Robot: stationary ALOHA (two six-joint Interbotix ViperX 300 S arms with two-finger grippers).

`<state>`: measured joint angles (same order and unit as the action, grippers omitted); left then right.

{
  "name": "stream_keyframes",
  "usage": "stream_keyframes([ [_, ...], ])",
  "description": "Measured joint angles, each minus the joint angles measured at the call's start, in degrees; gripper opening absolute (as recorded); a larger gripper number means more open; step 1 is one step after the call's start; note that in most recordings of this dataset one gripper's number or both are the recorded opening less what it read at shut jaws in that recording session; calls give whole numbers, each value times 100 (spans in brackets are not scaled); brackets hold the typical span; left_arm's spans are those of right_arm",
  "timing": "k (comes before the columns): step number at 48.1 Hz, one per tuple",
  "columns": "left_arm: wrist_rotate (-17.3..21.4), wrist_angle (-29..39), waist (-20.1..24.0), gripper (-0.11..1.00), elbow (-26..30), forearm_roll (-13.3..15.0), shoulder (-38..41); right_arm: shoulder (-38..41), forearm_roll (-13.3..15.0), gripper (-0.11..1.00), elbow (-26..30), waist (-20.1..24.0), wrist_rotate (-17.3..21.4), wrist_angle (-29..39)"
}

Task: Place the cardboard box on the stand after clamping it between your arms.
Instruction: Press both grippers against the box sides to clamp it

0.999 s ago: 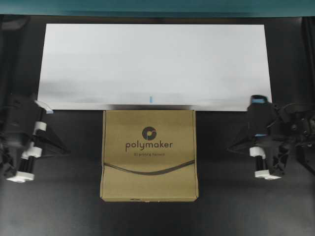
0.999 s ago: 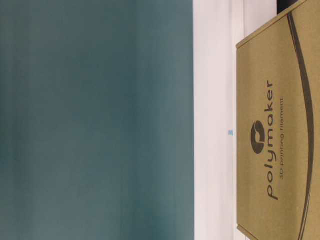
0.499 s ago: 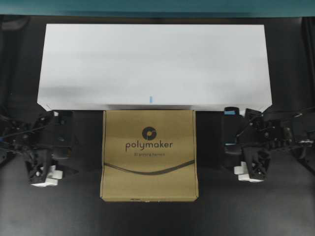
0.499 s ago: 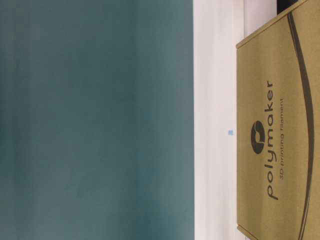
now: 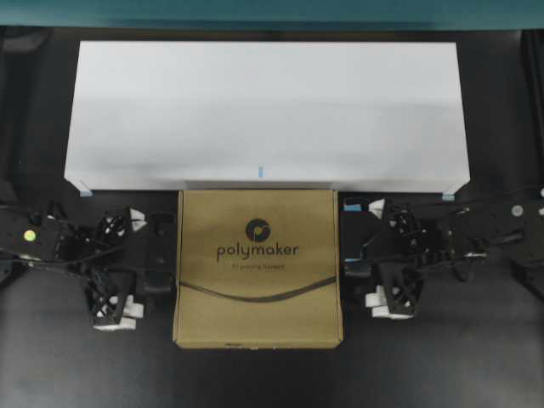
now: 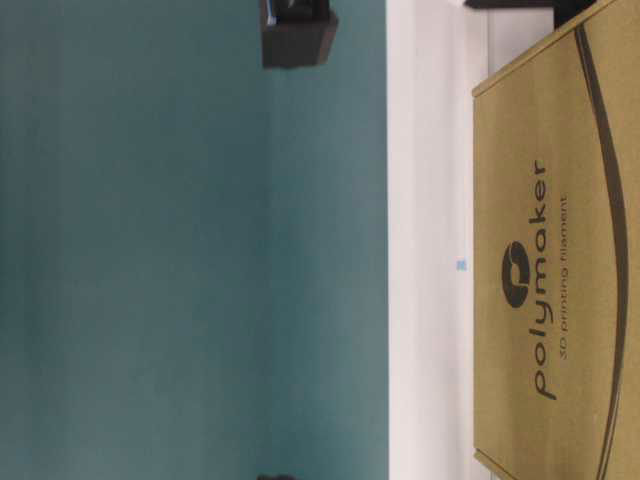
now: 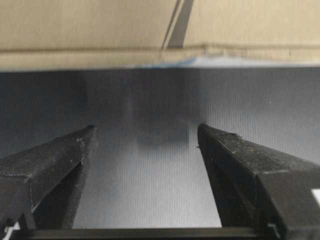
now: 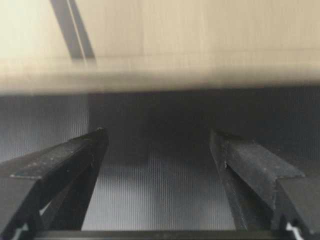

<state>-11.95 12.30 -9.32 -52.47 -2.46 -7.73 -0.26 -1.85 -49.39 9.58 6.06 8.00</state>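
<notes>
The flat brown cardboard box (image 5: 257, 268), printed "polymaker", lies on the dark table with its far edge against the front of the white stand (image 5: 263, 110). My left gripper (image 5: 167, 259) is low beside the box's left side, and my right gripper (image 5: 348, 252) is beside its right side. In the left wrist view the left gripper (image 7: 145, 131) is open and empty, facing the box's side wall (image 7: 90, 30) across a short strip of table. The right gripper (image 8: 159, 133) is likewise open and empty, facing the opposite box wall (image 8: 200, 40). The table-level view shows the box top (image 6: 560, 260) and the stand (image 6: 430, 200).
A teal wall (image 5: 272, 10) runs behind the stand. A small blue mark (image 5: 261, 171) sits at the stand's front edge, with blue corner tabs (image 5: 85, 192) at its ends. A black arm part (image 6: 296, 28) pokes into the top of the table-level view.
Both arms have swung in from the outer table edges to the box's left and right sides. Both grippers have gone from shut to open. The box has not moved.
</notes>
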Motion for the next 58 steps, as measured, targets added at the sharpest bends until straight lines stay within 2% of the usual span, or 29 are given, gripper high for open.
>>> stream_keyframes([
  [26,62,-44,26,78,615,0,571,229,9,78,316,0,0,-9],
  [38,62,431,44,78,809,0,501,167,18,78,439,0,-9,149],
  [46,79,1020,62,77,1020,0,149,-70,26,78,633,0,-9,668],
  [58,79,1670,114,77,1397,9,-352,-721,26,78,1248,0,-18,2259],
])
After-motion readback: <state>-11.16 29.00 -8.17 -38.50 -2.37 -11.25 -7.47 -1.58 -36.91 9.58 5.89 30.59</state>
